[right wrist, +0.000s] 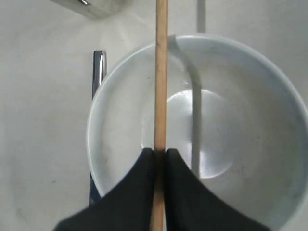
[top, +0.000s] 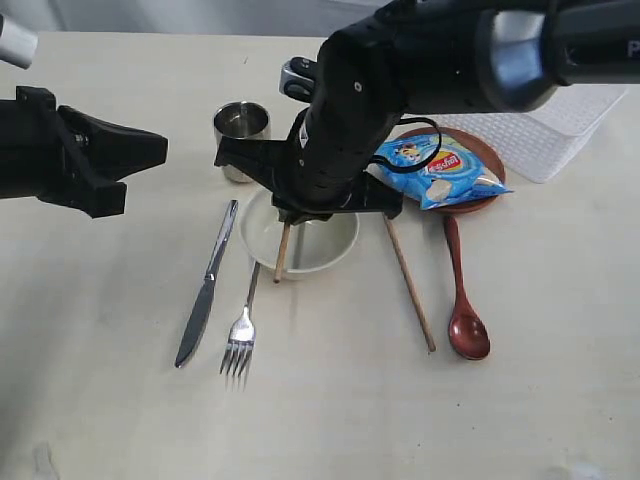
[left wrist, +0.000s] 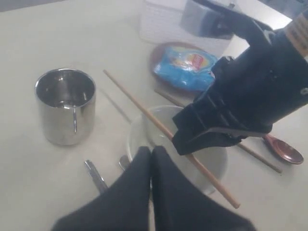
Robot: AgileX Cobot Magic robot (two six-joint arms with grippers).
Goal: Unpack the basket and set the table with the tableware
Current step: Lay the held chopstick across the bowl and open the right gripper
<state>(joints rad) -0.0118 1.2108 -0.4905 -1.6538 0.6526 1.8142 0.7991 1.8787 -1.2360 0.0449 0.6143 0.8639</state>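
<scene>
Two chopsticks are out on the table [top: 100, 400], and only one of them is lying down. The right gripper [right wrist: 160, 151] is clamped on the held chopstick [right wrist: 161, 72]. Its black fingers pinch tight around the stick, which runs straight across the cream bowl [right wrist: 240, 96], over its hollow. From the exterior camera that arm hangs right above the bowl. The stick slants out beneath it towards the near rim, though whether the wood actually touches the rim is hard to call from here.

Over to the right, the second chopstick [top: 410, 285] lies flat on the tabletop, just beside the reddish-brown spoon [top: 465, 300]. The spoon's handle reaches up to the brown plate [top: 480, 143]. On that plate sits the blue snack bag [top: 440, 170]. The white basket [top: 545, 140] stands at the back right, close behind the plate.

Left of the bowl, the steel knife [top: 205, 290] and fork [top: 242, 335] lie side by side, the fork's handle running up against the bowl's edge. The shiny steel cup [top: 241, 128] stands upright behind the bowl.

And the left gripper [left wrist: 151, 153]? Its fingers are pressed together with nothing between them. It hovers out on the left side above bare tabletop, well apart from the cutlery, its tip aimed towards the bowl.
</scene>
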